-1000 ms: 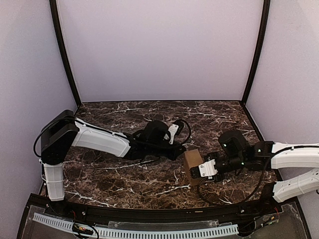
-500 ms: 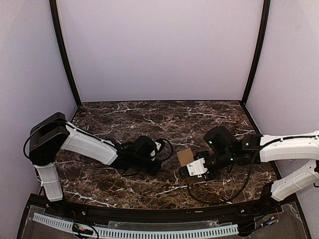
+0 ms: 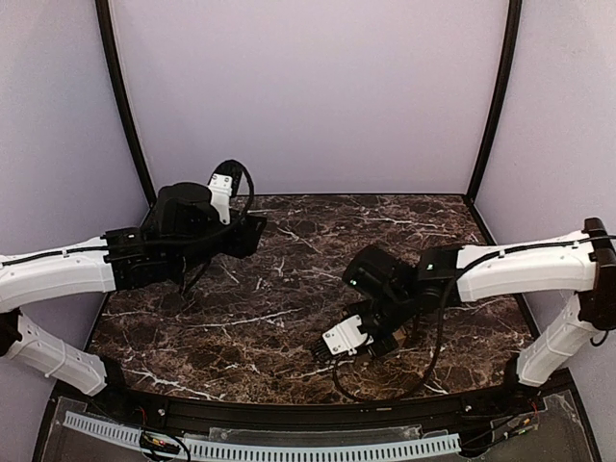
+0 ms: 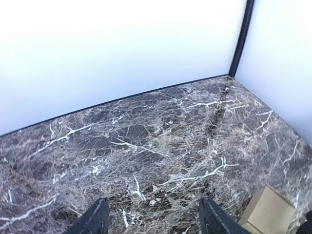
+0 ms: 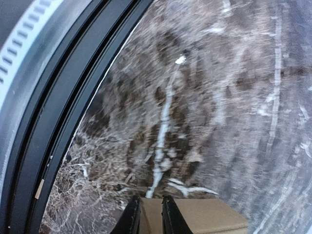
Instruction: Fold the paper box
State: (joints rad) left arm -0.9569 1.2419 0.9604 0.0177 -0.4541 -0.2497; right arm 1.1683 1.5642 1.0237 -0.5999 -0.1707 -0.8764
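So the paper box (image 4: 268,212) looks pretty much folded up into a little cube. It's down at the marble tabletop (image 4: 146,136), toward the front and right of centre. I can't tell if it's resting on the tabletop or lifted a hair.

The right fingers (image 5: 169,214) point down at its top edge, close together with only a sliver of a gap and cardboard showing in it. Honestly can't tell if they're pinching a wall or just touching. My guess is they're there to steady the box or press a last flap.

The left fingers (image 4: 97,219) are spread wide with nothing in them, up at the back-left and well apart from the box, probably parked out of the way.

The black front rail (image 5: 63,97) is near the box. From above, the right arm (image 3: 500,269) hides most of it.
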